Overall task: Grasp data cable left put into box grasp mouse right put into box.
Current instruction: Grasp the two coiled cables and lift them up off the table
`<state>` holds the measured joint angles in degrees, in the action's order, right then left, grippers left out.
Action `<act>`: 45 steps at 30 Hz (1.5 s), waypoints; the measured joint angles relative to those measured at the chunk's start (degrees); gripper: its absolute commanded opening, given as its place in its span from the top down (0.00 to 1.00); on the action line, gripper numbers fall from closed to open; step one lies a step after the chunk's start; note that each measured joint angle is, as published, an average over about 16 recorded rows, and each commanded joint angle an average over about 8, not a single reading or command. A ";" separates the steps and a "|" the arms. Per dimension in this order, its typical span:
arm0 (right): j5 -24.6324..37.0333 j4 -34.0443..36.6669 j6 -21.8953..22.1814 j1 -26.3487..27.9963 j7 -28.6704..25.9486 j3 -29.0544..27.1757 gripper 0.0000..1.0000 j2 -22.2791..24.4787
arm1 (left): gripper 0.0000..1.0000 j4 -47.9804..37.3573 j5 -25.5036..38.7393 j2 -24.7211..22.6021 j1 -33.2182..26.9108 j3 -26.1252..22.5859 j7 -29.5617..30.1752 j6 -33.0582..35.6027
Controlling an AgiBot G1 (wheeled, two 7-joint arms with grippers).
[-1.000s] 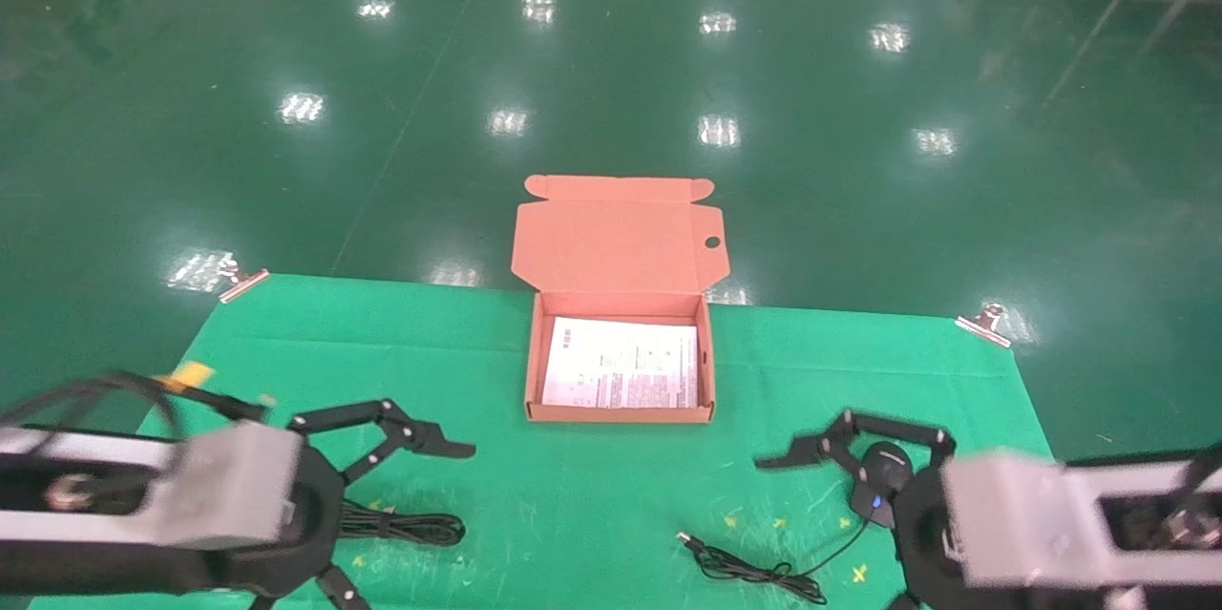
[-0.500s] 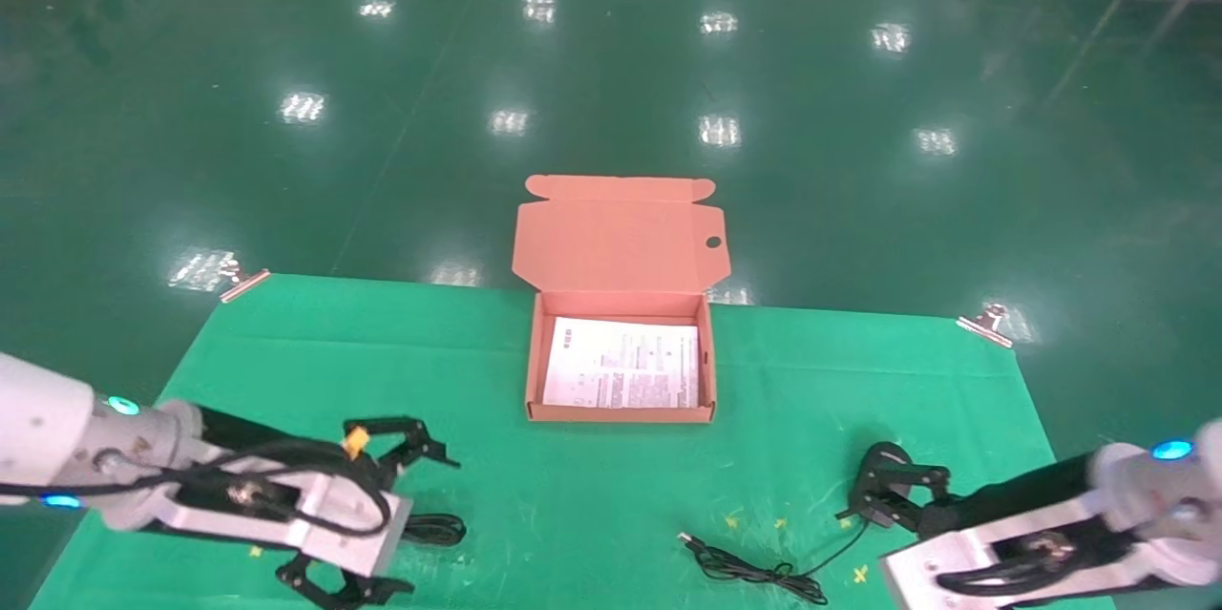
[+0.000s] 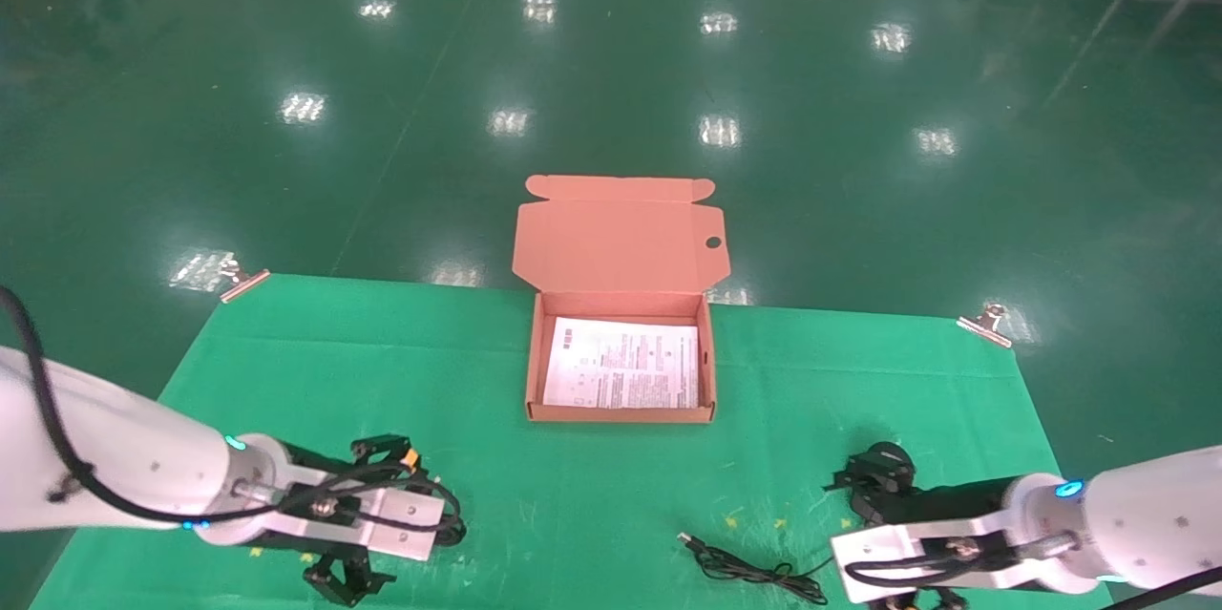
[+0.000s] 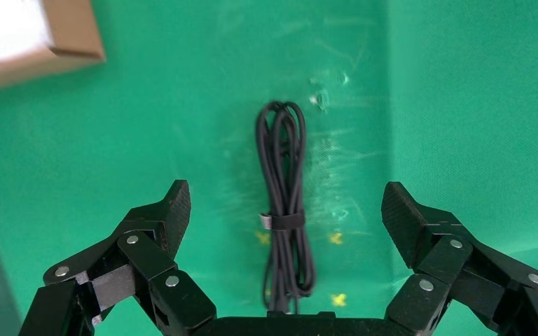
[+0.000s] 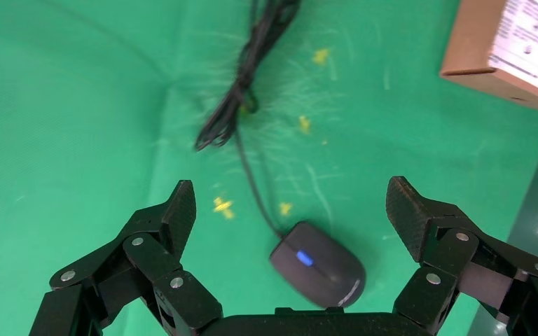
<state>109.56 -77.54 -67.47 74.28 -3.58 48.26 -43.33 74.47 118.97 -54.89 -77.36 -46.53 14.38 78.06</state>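
Both arms swung down now: left gripper (image 4: 286, 210) wide over data cable (image 4: 287, 210), right gripper (image 5: 291, 210) wide over mouse (image 5: 318, 264); grasps next.

Matt salmon cardboard box (image 3: 619, 405), printed paper sheet (image 3: 621, 375) inside, on scuffed green cloth (image 3: 477, 371); glossy green floor (image 3: 611, 66).

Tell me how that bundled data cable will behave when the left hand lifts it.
The data cable is thin and looped, so its ends would likely droop. A tie binds its middle, so it should stay bundled if the open left hand closes there. It looks light, and probably won't roll on the green cloth.
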 measured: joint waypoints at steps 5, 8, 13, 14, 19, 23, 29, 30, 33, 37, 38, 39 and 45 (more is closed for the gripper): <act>2.69 0.41 5.18 -3.21 -2.83 0.02 0.00 -1.50 | 0.00 -5.36 2.59 -2.50 0.12 -0.42 3.27 -1.44; 4.14 0.94 7.38 -4.63 -4.71 0.14 0.00 -2.73 | 0.00 -9.82 2.95 -3.98 -0.17 -0.30 3.97 -2.48; 6.25 2.54 9.81 -6.13 -7.48 0.51 0.00 -5.23 | 0.00 -18.76 2.16 -6.43 -1.29 0.30 3.28 -4.33; 6.63 2.97 10.16 -6.31 -7.88 0.61 0.00 -5.77 | 0.00 -20.58 1.97 -6.90 -1.56 0.42 2.88 -4.81; 8.13 5.73 11.44 -6.77 -9.08 1.18 0.00 -8.43 | 0.00 -29.08 1.35 -9.12 -2.98 0.88 0.25 -7.38; 8.92 8.38 12.19 -6.76 -8.92 1.63 0.00 -10.27 | 0.00 -34.92 0.82 -10.64 -4.09 1.20 -2.14 -9.19; 9.31 12.24 12.98 -6.46 -8.00 2.04 0.22 -12.17 | 0.14 -41.52 0.15 -12.18 -5.33 1.62 -5.83 -11.69; 9.31 12.81 13.11 -6.42 -7.84 2.07 0.34 -12.38 | 0.27 -42.42 0.03 -12.35 -5.48 1.70 -6.38 -12.03; 9.23 14.21 13.45 -6.31 -7.43 2.11 0.72 -12.88 | 0.64 -44.58 -0.35 -12.70 -5.81 1.93 -7.74 -12.92; 9.08 15.43 13.79 -6.21 -7.09 2.08 1.00 -13.25 | 1.00 -46.34 -0.76 -12.90 -6.05 2.18 -8.96 -13.71; 9.05 15.60 13.86 -6.18 -7.04 2.07 1.00 -13.29 | 1.00 -46.61 -0.83 -12.91 -6.07 2.23 -9.15 -13.82; 9.03 15.74 13.92 -6.17 -7.00 2.06 1.00 -13.33 | 1.00 -46.83 -0.90 -12.92 -6.09 2.27 -9.32 -13.91; 8.97 15.96 14.07 -6.17 -6.92 2.02 1.00 -13.39 | 1.00 -47.23 -1.03 -12.89 -6.11 2.34 -9.58 -14.12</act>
<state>118.53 -61.58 -53.40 68.11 -10.50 50.28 -56.72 27.24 117.94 -67.78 -83.47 -44.18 4.80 63.94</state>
